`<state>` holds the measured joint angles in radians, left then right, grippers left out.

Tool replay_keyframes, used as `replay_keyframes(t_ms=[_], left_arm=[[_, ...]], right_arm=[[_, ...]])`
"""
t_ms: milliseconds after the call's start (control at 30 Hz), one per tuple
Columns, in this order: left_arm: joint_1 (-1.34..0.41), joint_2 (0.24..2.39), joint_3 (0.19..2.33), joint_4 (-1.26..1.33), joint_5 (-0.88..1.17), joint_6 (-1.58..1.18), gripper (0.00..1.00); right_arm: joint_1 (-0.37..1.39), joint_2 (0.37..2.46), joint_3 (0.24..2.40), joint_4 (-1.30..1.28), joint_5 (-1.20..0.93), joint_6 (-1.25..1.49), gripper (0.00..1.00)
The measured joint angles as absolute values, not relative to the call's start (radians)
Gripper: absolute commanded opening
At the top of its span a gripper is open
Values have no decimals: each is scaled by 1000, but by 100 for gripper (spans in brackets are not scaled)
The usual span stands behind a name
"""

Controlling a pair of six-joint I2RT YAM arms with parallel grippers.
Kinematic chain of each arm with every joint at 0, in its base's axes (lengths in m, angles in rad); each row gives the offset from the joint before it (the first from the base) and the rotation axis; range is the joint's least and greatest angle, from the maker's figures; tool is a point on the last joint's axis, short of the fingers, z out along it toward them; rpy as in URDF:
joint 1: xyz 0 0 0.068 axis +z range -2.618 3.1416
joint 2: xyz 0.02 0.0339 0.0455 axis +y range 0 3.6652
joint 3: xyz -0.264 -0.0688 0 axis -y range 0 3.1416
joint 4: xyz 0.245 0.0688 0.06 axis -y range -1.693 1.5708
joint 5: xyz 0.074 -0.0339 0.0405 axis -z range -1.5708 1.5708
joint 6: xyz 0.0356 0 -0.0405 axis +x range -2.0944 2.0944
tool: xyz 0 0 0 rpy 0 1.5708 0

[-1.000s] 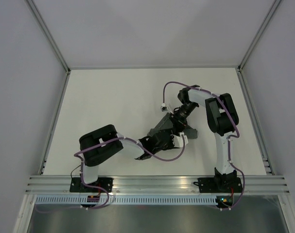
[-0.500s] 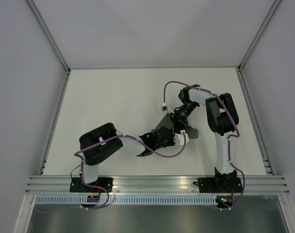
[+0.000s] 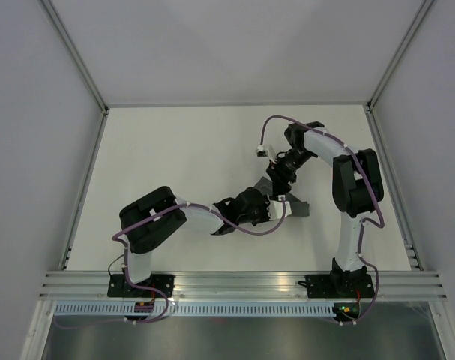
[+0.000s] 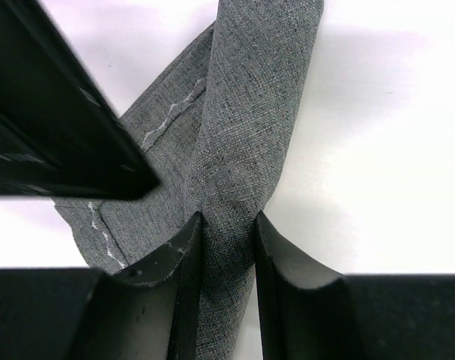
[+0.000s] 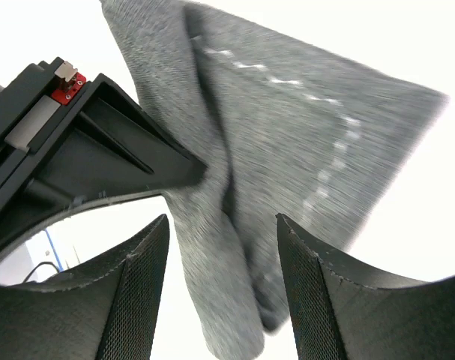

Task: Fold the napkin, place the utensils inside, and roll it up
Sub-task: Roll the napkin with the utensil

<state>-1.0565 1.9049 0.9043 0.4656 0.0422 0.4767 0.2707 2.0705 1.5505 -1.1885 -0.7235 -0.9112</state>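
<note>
While left gripper [image 4: 227,229] pinches napkin [image 4: 249,112] fold, right gripper [image 5: 223,240] gapes wide; napkin between fingers [image 5: 137,300].

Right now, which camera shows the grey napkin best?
The left wrist view: the napkin is sharp, stitching visible, pinched between fingers. The right wrist view blurs the napkin; overhead, arms hide most of it.

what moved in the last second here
The right arm swung toward the far side of the table, its elbow shifting right, drawing the open right gripper back along the napkin. The left gripper, shut on the napkin, edged slightly right. The napkin stayed bunched between the two grippers.
</note>
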Motion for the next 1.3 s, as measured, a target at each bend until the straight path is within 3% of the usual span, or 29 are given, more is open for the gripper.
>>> replay_keyframes(t_ms=[267,467,700,1033,1300], left_arm=[[-990,1903,973,336,228,392,10],[-897,1925,1054,190,455,305,11],[-811,2032,1231,-12,689,234,14],[-785,2154,1388,-213,911,166,17],[-774,2194,1419,-264,989,128,18]], right_arm=[[156,1890,1458,-1081,-719,-850,65],[94,1568,1177,-891,-694,-814,68],[160,1221,865,-664,-639,-808,70],[506,1172,610,-393,-382,-796,70],[616,1235,594,-284,-271,-789,67]])
